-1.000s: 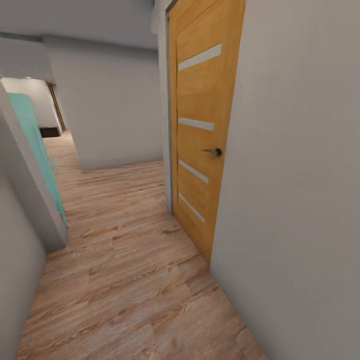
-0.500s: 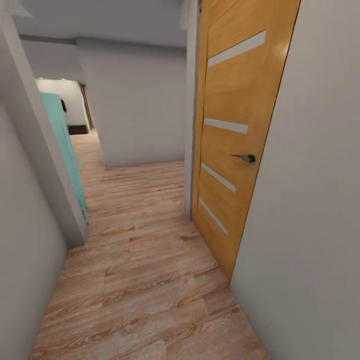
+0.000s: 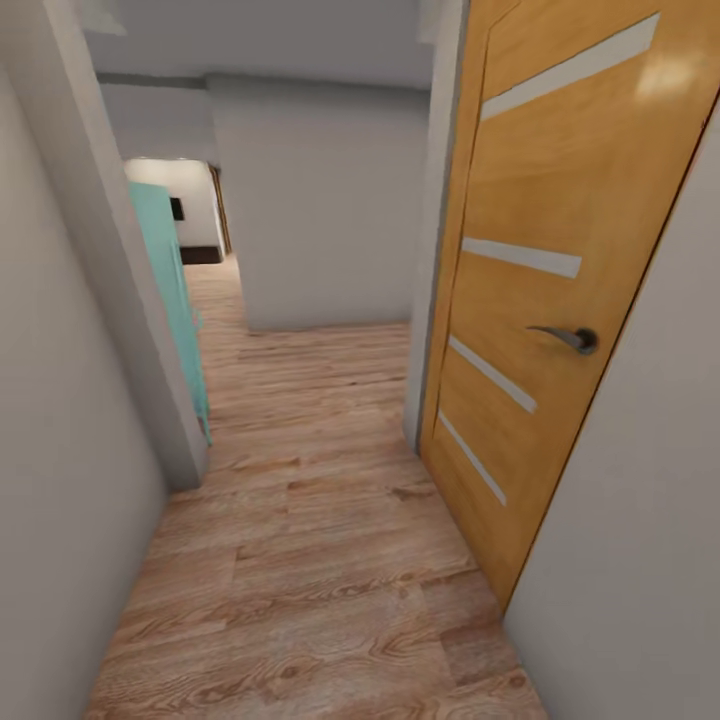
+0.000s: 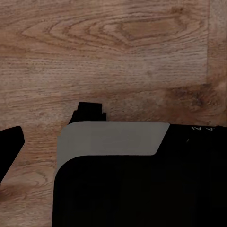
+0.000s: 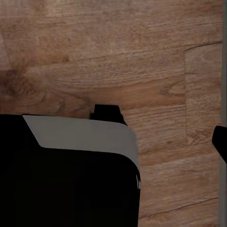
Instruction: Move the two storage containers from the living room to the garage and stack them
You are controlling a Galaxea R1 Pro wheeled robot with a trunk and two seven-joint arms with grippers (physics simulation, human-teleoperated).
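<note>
A narrow hallway seen from the robot's head camera. A light wood-plank floor (image 3: 300,560) runs forward between pale grey walls. Close on the right stands an orange-brown wooden door (image 3: 560,300), shut in its frame, with four slim pale inset strips slanting across it and a dark metal lever handle (image 3: 565,338) about halfway up. Past the door's far edge, a grey wall corner (image 3: 435,220) juts into the passage. Opposite the door, on the other side of the hallway, a teal piece of furniture or appliance stands, its edge showing behind a grey wall end (image 3: 130,300). Beyond the wooden door the passage meets a blank grey wall (image 3: 320,210) and bends away past the teal piece toward a brighter room with a dark skirting.

Neither storage container can be seen in any of the pictures, so their place relative to either claw cannot be told.

The left wrist camera looks straight down at the wood-plank floor. The robot's own black and grey body (image 4: 123,179) lies under it, and one black fingertip of the left claw (image 4: 9,146) pokes in at the picture's edge; whether that claw is apart or together cannot be told.

The right wrist camera shows the same floor with another part of the black and grey body (image 5: 71,170). A sliver of the right claw (image 5: 220,142) shows at the edge beside a pale strip of wall; its state cannot be told either.
</note>
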